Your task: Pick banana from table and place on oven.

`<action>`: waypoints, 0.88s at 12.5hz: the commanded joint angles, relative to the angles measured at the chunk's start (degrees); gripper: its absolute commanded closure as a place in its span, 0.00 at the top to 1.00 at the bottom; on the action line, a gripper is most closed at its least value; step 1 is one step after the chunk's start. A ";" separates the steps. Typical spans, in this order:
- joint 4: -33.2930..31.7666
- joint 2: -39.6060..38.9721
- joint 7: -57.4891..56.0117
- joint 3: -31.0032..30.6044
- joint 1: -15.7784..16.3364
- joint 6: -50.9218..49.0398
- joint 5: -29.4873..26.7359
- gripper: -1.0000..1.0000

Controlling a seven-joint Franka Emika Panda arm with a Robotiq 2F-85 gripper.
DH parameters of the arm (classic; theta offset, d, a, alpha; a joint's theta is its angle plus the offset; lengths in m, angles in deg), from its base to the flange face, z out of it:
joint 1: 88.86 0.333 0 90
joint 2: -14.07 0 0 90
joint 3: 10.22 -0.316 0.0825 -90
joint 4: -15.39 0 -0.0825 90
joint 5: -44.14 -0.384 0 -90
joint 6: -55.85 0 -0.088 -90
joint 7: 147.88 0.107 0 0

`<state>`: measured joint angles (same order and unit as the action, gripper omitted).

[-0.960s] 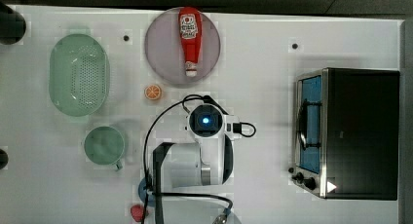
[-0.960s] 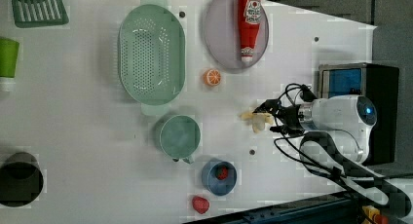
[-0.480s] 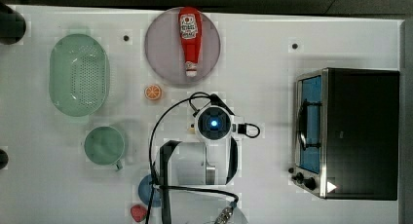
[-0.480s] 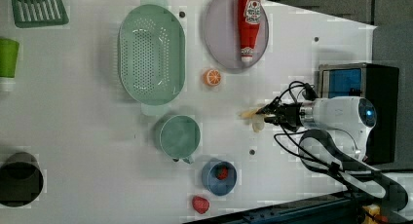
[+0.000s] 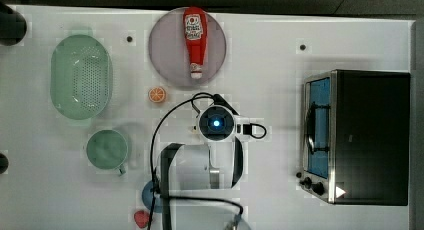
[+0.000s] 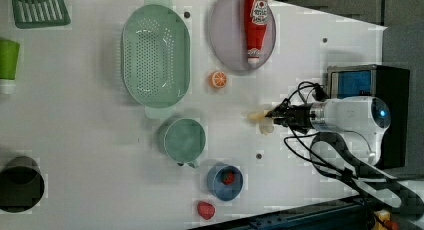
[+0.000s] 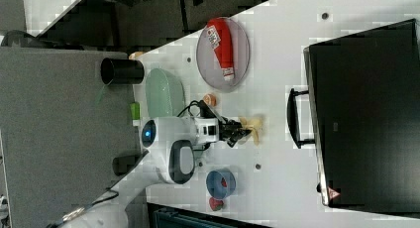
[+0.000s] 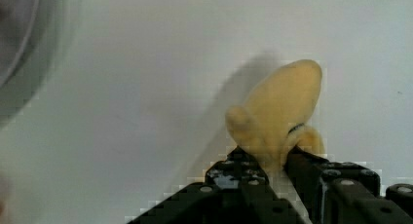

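**My jaws clenched on the banana, low over the desk**

Nearest to me, in the wrist view, my jaws are clamped on the banana (image 8: 277,118): the black fingers (image 8: 311,173) pinch its lower end, and its pale yellow tip pokes out past them over the white desk (image 8: 122,87), with a soft shadow beside it. I cannot tell from these views whether it still touches the desk or is just off it.

In the left view my gripper (image 6: 274,116) reaches toward the left view's left, with the banana (image 6: 259,118) at its tip, near the middle of the desk (image 6: 80,140). In the right view the banana (image 7: 252,127) sits between my gripper (image 7: 239,129) and the oven's handle.

Just beyond it in the left view are the orange slice (image 6: 218,79), the green cup (image 6: 184,140) and the blue bowl (image 6: 225,181) with something red inside. A small red piece (image 6: 205,209) lies beside the bowl.

Farther off, the green colander (image 6: 156,55) lies at the left view's upper left, and the ketchup bottle (image 6: 256,22) lies on the grey plate (image 6: 225,35).

The oven (image 5: 372,135) stands at the top view's right, well apart from the banana, its glass door facing the top view's left.
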<state>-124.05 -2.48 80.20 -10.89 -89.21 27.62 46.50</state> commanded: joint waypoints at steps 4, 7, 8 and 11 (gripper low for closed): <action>9.33 24.81 1.95 -0.71 -0.28 -28.32 -0.92 0.21; 20.14 29.13 1.84 2.10 -0.58 -44.86 -0.92 0.21; 23.51 28.94 1.52 3.95 -0.77 -48.19 -0.91 0.21; 30.85 25.51 -4.87 10.88 -1.14 -50.65 -0.65 0.21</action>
<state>-89.24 27.87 78.29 -3.23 -88.69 -20.17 46.34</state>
